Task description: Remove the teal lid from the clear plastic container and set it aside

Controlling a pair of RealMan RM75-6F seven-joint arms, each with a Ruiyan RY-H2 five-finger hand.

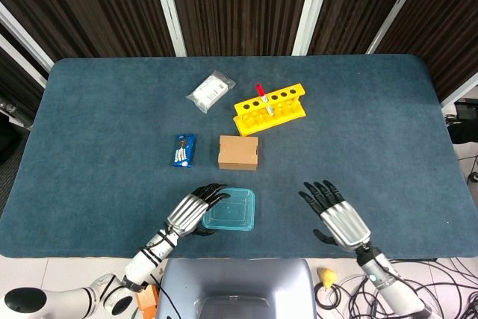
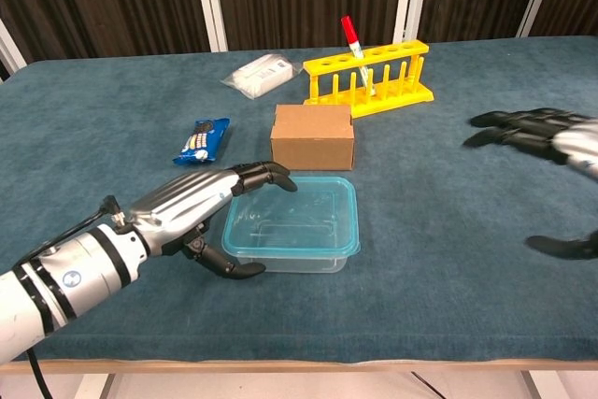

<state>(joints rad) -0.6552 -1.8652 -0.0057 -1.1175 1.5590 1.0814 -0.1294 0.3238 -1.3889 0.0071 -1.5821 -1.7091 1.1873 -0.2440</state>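
The clear plastic container with its teal lid sits near the table's front edge, below a cardboard box. My left hand grips the container's left side, fingers curled over the lid's left edge and thumb against the wall below. My right hand hovers to the right of the container, fingers spread and holding nothing, well apart from it.
A cardboard box stands just behind the container. A blue snack packet lies to its left. Further back are a yellow test-tube rack holding a red-capped tube and a white packet.
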